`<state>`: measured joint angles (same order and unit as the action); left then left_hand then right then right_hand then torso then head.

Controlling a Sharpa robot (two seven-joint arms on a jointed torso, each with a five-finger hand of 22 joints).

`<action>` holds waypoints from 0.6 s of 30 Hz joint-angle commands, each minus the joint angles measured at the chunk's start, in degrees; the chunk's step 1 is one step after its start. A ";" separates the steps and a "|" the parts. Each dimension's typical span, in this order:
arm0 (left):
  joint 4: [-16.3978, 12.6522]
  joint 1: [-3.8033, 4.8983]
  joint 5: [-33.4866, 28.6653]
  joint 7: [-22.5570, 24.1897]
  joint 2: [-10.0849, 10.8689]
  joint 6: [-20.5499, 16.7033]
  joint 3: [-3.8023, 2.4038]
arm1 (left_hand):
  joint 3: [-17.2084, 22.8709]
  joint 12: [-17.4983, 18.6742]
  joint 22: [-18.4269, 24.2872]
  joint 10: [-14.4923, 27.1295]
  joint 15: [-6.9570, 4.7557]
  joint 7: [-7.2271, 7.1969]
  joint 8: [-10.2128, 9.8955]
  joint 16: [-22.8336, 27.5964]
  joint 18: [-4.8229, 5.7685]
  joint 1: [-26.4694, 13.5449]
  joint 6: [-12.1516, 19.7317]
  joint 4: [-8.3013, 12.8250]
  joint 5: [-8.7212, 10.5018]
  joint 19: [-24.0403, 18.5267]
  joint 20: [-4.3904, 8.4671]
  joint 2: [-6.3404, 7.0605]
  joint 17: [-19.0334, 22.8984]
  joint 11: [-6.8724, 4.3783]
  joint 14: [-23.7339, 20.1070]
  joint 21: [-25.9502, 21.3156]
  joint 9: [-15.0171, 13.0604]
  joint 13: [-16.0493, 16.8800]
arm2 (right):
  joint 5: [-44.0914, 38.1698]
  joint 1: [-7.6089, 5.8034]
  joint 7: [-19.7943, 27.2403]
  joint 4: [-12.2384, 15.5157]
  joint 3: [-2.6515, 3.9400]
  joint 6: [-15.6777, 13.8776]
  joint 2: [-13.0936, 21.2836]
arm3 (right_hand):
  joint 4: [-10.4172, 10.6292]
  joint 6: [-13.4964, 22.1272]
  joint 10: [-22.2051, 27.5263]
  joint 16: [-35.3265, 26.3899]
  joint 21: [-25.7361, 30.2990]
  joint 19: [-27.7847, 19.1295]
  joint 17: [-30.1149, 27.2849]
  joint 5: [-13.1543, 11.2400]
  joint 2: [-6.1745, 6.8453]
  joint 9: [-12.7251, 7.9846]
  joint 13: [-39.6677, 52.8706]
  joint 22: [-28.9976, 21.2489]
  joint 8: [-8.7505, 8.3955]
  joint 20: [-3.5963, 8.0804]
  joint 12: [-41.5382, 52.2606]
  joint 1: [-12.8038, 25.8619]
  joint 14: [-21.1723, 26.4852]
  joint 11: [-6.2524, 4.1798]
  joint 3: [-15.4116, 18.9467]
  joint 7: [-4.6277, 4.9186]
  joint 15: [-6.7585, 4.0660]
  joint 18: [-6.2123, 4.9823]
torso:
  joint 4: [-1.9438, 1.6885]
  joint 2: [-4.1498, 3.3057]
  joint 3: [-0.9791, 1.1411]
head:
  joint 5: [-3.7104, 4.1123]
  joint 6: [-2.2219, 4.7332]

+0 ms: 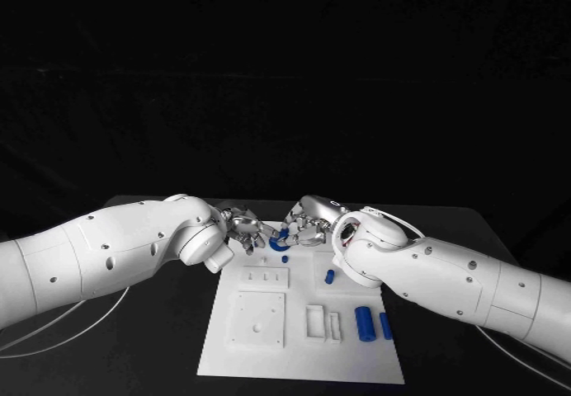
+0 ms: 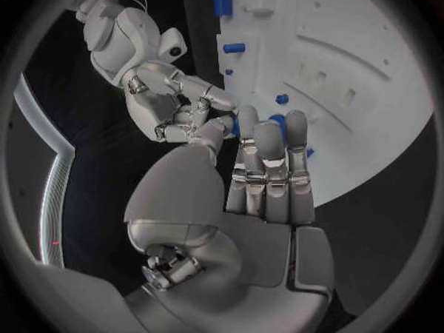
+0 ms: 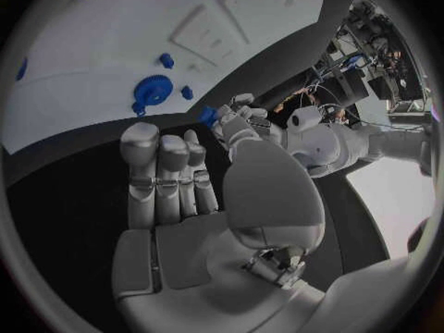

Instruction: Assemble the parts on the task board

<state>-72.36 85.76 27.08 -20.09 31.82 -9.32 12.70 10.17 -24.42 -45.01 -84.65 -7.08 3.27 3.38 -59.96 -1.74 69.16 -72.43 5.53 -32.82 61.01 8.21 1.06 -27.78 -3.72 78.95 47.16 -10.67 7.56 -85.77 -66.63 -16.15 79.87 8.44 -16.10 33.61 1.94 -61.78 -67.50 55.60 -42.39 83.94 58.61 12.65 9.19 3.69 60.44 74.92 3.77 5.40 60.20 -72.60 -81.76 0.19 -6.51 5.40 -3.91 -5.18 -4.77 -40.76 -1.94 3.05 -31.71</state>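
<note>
Nearest the camera, the white task board [image 1: 298, 355] lies on the black bench [image 1: 155, 363], with two blue cylinders [image 1: 365, 323] lying near its right edge. At the board's far edge the left hand [image 1: 244, 231] and right hand [image 1: 307, 227] meet over a blue gear [image 1: 280, 242]. The left hand pinches a small blue part [image 3: 207, 115]; whether the right hand grips anything I cannot tell.

black table [image 1: 155, 330], pale cables [image 1: 54, 334] on it

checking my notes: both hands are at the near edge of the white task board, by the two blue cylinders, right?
Not quite. In the head view the left hand and right hand meet at the far edge of the task board; the two blue cylinders lie apart from them, nearer the robot.
</note>
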 commanded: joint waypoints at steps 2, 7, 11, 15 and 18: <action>0.19 0.04 1.71 -1.04 -0.02 -0.05 -0.03 | 2.63 -0.57 -0.21 -2.33 -0.46 -4.20 0.41 -0.40 0.89 -0.38 -7.30 3.03 -0.77 -0.13 0.40 -0.09 -0.08 -1.07 0.99 0.33 -9.52 -0.04 | 1.34 0.06 2.17 0.29 0.00 -2.56 1.23 | 0.81 0.62 0.77 -0.64 1.67 1.36 -0.38 0.69 0.12 -0.09 -1.15 3.47 -0.17 -0.54 -0.25 -0.71 0.58 -0.02 1.57 0.22 0.10 -0.65 | -0.04 0.00 -0.02 | -0.07 0.24; 0.40 0.03 2.65 -1.65 0.13 0.49 -0.01 | 2.70 -0.84 -0.38 -2.33 -0.52 -4.23 0.41 -0.63 0.89 -0.45 -7.42 3.32 -1.12 -0.09 0.46 0.01 -0.15 -1.13 1.05 0.49 -9.61 -0.01 | 2.81 0.32 3.35 0.85 -0.01 -3.24 3.42 | 1.59 1.03 1.59 -1.51 4.46 1.87 -0.75 1.11 0.30 -0.10 -3.07 3.93 -0.20 -0.65 0.08 -1.19 0.75 0.11 2.75 0.37 0.20 -0.75 | -0.06 0.04 0.04 | -0.44 0.41; 0.53 0.02 4.05 -2.49 0.35 0.58 0.05 | 2.69 -1.12 -0.56 -2.33 -0.57 -4.27 0.40 -0.86 0.89 -0.62 -7.50 3.50 -1.05 -0.04 0.51 0.07 -0.19 -1.19 1.15 0.64 -9.64 0.01 | 4.85 0.73 4.56 1.96 -0.01 -3.68 6.20 | 1.57 0.34 1.73 -1.78 5.38 1.92 -0.91 2.06 0.03 -0.09 -3.55 3.99 -0.18 -0.65 -0.09 -1.22 0.78 0.02 3.03 0.23 0.18 -0.79 | -0.10 -0.01 -0.01 | -0.31 0.50; 0.40 0.02 5.50 -3.35 0.67 0.73 0.12 | 2.49 -1.77 -0.67 -2.32 -0.66 -4.41 0.40 -1.25 0.95 -0.70 -7.83 3.49 -0.16 0.04 0.58 0.01 -0.30 -1.29 1.29 0.73 -9.66 0.19 | 7.95 1.12 5.71 2.96 0.07 -4.96 9.03 | 1.56 -0.22 1.63 -1.92 5.69 2.05 -1.01 3.44 -0.30 -0.08 -3.79 4.02 -0.17 -0.59 -0.15 -1.25 0.72 -0.12 2.94 0.07 0.10 -0.79 | 0.06 -0.07 0.08 | -0.39 0.39; 0.25 0.02 6.37 -3.82 0.84 0.87 0.29 | 2.32 -2.24 -0.75 -2.33 -0.74 -4.53 0.43 -1.57 0.98 -0.77 -8.10 3.38 0.37 0.16 0.64 -0.12 -0.38 -1.38 1.42 0.82 -9.69 0.33 | 11.26 1.26 6.83 3.19 0.31 -6.25 10.86 | 1.39 -0.31 1.61 -2.08 6.05 2.08 -1.14 4.16 -0.50 -0.09 -4.03 3.97 -0.20 -0.55 -0.28 -1.34 0.65 -0.16 2.88 0.06 0.06 -0.80 | 0.09 0.06 0.08 | -0.35 0.17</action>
<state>-71.88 85.75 31.10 -22.68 32.67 -9.15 12.99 11.95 -26.39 -45.72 -84.78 -7.14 3.27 3.71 -61.33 -1.73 68.34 -72.43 8.12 -32.69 61.22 8.41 1.76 -28.09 -3.97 79.46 47.64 -10.67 7.81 -79.45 -65.41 -12.15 82.89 8.64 -19.93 44.06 3.40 -61.71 -66.03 53.63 -36.54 83.94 57.51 16.67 8.99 3.64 56.46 74.91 3.77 5.00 60.09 -73.85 -81.22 0.31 -3.82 5.55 -3.75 -5.17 -4.77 -40.76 -1.88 2.69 -31.34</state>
